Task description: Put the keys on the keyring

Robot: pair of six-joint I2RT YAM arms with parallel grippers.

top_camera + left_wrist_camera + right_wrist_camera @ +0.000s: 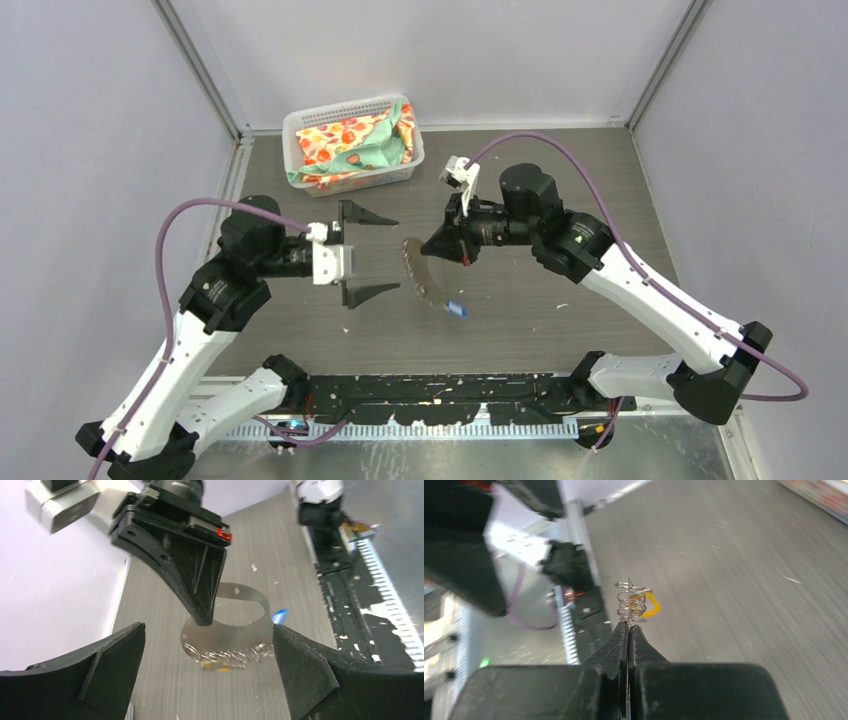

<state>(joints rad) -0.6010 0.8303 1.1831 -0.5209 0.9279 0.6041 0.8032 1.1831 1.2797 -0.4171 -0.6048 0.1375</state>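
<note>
My right gripper (432, 246) is shut on the top edge of the keyring (421, 272), a pale metal plate with an oval hole, and holds it above the table. In the right wrist view the keyring (629, 601) shows edge-on past my shut gripper (628, 625). Wire rings hang along the keyring's (227, 636) lower side. The yellow-headed key (220, 667) shows among them, and the yellow key (651, 605) sits behind the coils. The blue-headed key (457, 309) is at the plate's lower end; whether it hangs from it is unclear. My left gripper (397, 254) stands wide open just left of the plate, touching nothing.
A white basket (300, 125) holding patterned cloth stands at the back of the table. The black base rail (450, 388) runs along the near edge. Grey walls close in the left, right and back sides.
</note>
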